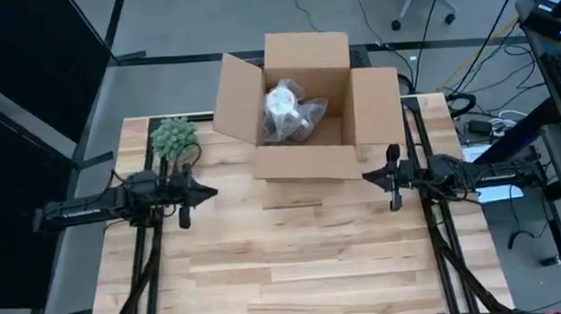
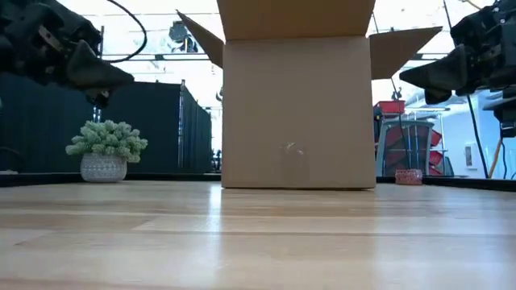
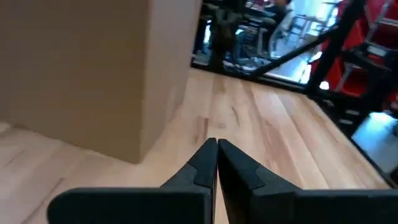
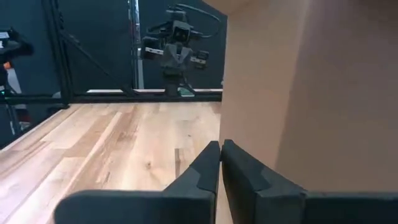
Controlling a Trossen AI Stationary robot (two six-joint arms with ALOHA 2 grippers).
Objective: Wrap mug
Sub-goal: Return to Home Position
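- I see the cardboard box [image 1: 306, 161] standing upright at the far middle of the table [image 1: 299, 266], with its flaps [image 1: 379, 104] folded outward.
- Inside the box lies the mug [image 1: 283, 104], covered in clear bubble wrap [image 1: 309, 115]. A pale round part shows through the wrap.
- A small green plant [image 1: 174, 137] stands on the table to the left of the box, apart from it.
- The left gripper [image 1: 211, 193] hangs above the table near the front left corner of the box. It points toward the middle, and its fingers are pressed together with nothing between them.
- The right gripper [image 1: 366, 177] hangs near the front right corner and points inward toward the left one. Its fingers are also pressed together and hold nothing.
- In the low view both grippers are well above the table, level with the upper part of the box, and neither touches it.
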